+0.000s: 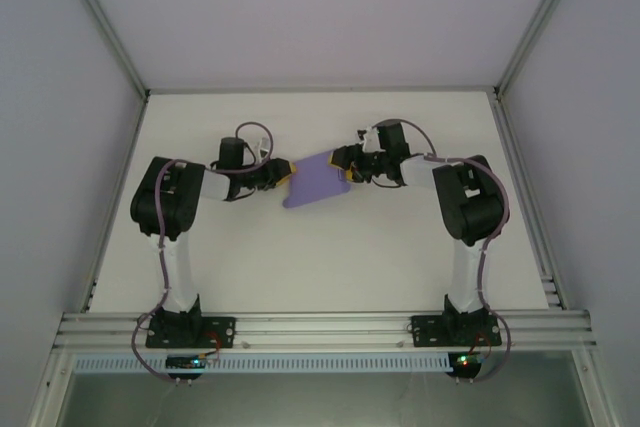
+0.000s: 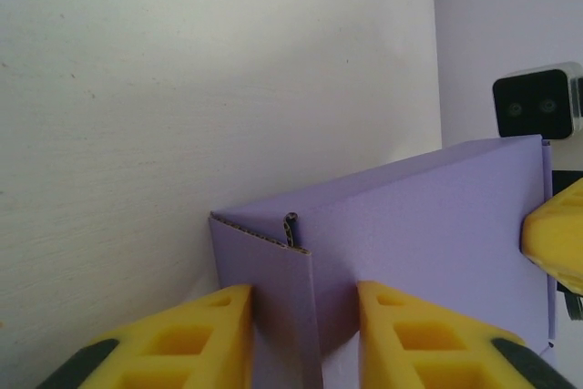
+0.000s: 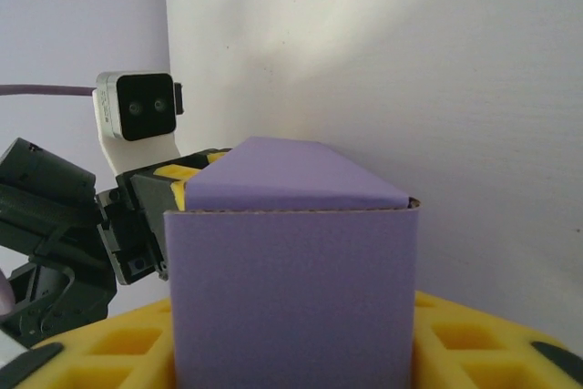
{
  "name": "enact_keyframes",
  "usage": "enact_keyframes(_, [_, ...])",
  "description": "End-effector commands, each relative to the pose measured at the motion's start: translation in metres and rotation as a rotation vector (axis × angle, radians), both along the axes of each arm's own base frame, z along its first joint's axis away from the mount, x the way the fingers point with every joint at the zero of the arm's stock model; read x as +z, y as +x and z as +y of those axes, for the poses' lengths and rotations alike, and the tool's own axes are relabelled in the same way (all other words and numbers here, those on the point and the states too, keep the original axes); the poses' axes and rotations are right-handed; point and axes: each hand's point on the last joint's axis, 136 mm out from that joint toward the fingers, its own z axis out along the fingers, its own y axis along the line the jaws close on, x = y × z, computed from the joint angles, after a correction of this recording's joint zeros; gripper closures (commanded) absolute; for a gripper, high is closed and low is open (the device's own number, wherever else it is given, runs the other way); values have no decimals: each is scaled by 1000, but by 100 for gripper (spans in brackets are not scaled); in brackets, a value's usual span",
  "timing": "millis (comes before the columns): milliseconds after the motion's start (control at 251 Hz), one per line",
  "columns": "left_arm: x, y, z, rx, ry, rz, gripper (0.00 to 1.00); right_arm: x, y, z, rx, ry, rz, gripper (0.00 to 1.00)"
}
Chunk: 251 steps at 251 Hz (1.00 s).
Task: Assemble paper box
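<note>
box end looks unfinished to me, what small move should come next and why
Probably close the left gripper on the fold standing between its fingers, to press that end flat. The box spans between the two grippers, the right gripper seems clamped on its other end, and a small tab pokes out beside the fold, so that corner looks unseated.

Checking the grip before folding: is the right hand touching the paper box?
Touching. The right wrist view shows the paper box wedged between the right hand's yellow fingers, both pressed against its sides with no gap.
</note>
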Motion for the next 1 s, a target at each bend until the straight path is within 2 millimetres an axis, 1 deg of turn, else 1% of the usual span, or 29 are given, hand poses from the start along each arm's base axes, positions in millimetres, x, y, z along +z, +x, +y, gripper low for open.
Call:
enact_keyframes(0, [-11, -7, 4, -3, 82, 25, 62, 27, -3, 3, 25, 38, -57, 58])
enact_keyframes(96, [24, 2, -3, -31, 84, -87, 55, 35, -6, -2, 11, 33, -74, 59])
enact_keyframes(156, [47, 5, -6, -44, 88, -161, 47, 39, -8, -7, -6, 27, -78, 59])
enact_keyframes(220, [72, 4, -11, -59, 80, -245, 38, 44, -10, -13, -25, 22, -86, 61])
enact_keyframes(259, [87, 2, -13, -64, 80, -293, 30, 49, -12, -18, -37, 18, -95, 61])
enact_keyframes(311, [103, -2, -15, -69, 92, -360, 17, 53, -15, -25, -56, 1, -104, 61])
enact_keyframes(323, [107, -2, -16, -70, 98, -377, 12, 54, -16, -27, -63, -6, -107, 61])
enact_keyframes(339, [111, -4, -17, -73, 109, -403, 2, 55, -17, -30, -73, -16, -109, 61])
enact_keyframes(347, [114, -5, -17, -75, 115, -418, 0, 55, -18, -32, -77, -24, -108, 61])
enact_keyframes(399, [127, -13, -22, -89, 175, -513, 0, 57, -20, -44, -121, -71, -95, 61])
enact_keyframes(443, [135, -20, -26, -94, 270, -599, 0, 58, -22, -57, -166, -116, -78, 61])
enact_keyframes(519, [143, -33, -36, -103, 510, -787, 0, 60, -29, -79, -234, -190, -22, 62])
enact_keyframes(595, [151, -59, -58, -162, 703, -1028, 0, 65, -37, -101, -285, -226, 33, 63])
enact_keyframes(666, [157, -83, -77, -205, 764, -1212, 0, 72, -41, -117, -335, -214, 76, 63])
enact_keyframes(718, [157, -95, -86, -234, 762, -1288, 0, 77, -43, -125, -376, -185, 107, 63])
enact_keyframes(746, [158, -98, -89, -240, 760, -1310, 1, 78, -43, -131, -400, -168, 133, 63])
enact_keyframes(798, [158, -102, -95, -263, 763, -1337, 0, 82, -45, -135, -414, -137, 159, 63])
enact_keyframes(866, [153, -109, -102, -319, 810, -1379, 0, 83, -48, -139, -429, -95, 221, 63])
enact_keyframes(958, [142, -119, -113, -391, 899, -1489, 0, 85, -50, -139, -413, -65, 262, 63])
enact_keyframes(998, [136, -119, -115, -404, 935, -1530, 0, 84, -52, -138, -398, -71, 269, 63])
